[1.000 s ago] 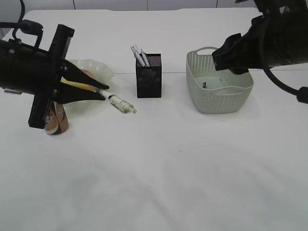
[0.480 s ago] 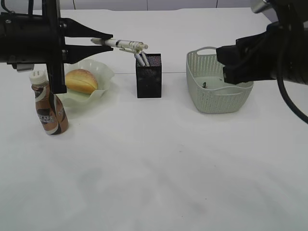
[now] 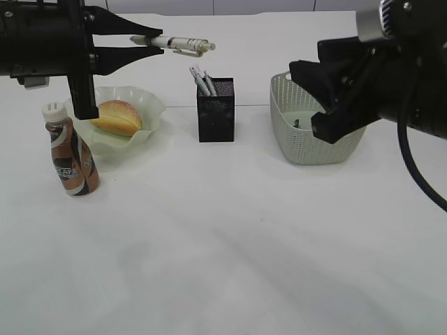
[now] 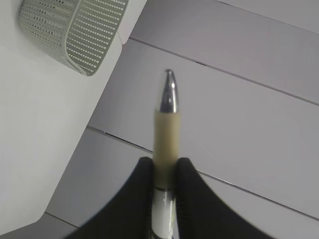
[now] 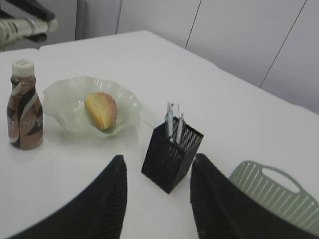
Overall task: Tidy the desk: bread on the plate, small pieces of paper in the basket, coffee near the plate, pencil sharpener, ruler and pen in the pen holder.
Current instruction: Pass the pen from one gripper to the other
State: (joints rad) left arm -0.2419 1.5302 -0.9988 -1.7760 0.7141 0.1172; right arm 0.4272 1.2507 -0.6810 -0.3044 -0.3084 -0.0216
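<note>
Pen: held level in the air by the left end effector, whose two dark fingers are clamped on its front part; the rear end projects toward the space above the pen holder, left of and higher than its rim. In the left wrist view the pen runs up between the two fingertips, metal tip free and pointing back toward the camera.

Pen holder: black mesh box, upright on the white tabletop, mid-scene. Two or three slim pale items already stand in it, leaning left.

Plate: pale, wavy-rimmed, left of the pen holder. Bread lies on it.

Coffee: brown bottle with white cap, upright, left of the pen holder and just beside the plate's near-left edge.

Basket: pale green, perforated, with a handle, right of the pen holder; partly masked by the right arm. A small dark scrap shows inside; its nature cannot be told.

Right end effector: raised, right of the pen holder near the basket; its fingers stand apart with nothing between them, framing the pen holder in the right wrist view.

Pencil sharpener and ruler: cannot be identified in any view.
</note>
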